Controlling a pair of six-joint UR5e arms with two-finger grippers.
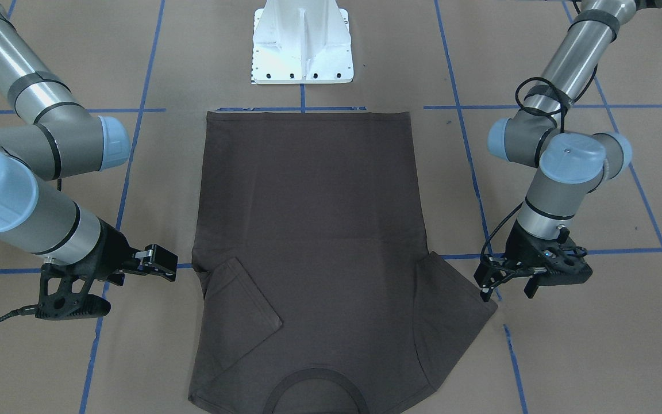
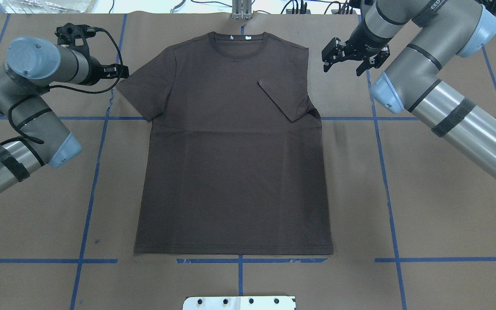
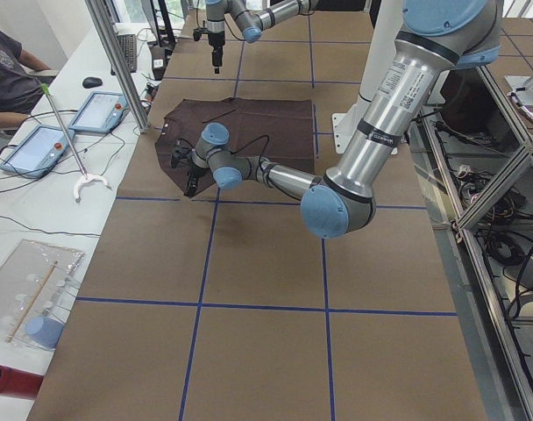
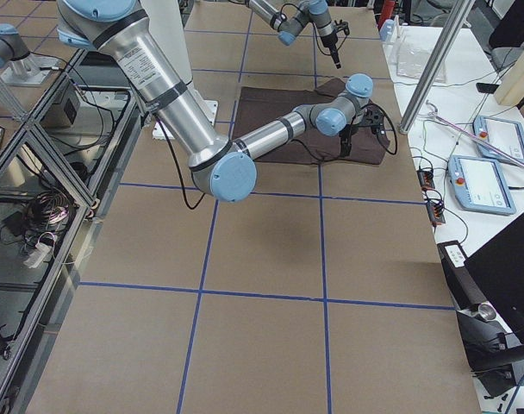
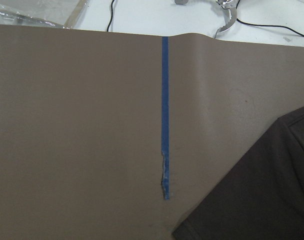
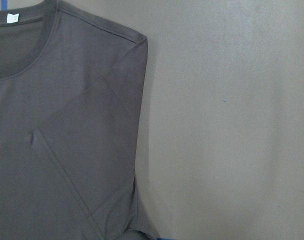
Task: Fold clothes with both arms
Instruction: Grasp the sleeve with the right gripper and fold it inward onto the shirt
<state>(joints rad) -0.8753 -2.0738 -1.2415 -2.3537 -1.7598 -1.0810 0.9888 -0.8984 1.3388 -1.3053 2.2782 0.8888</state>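
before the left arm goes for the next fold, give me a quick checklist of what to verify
1. Right sleeve folded in over the chest: ok.
2. Left sleeve folded in: not ok, it lies spread out on the table.
3. Left fingers open at that sleeve's tip: ok.
4. Left fingers touching the fabric: no.
5. Right fingers open and off the T-shirt: ok, they are beside the shoulder.
6. Body flat, hem straight: ok.
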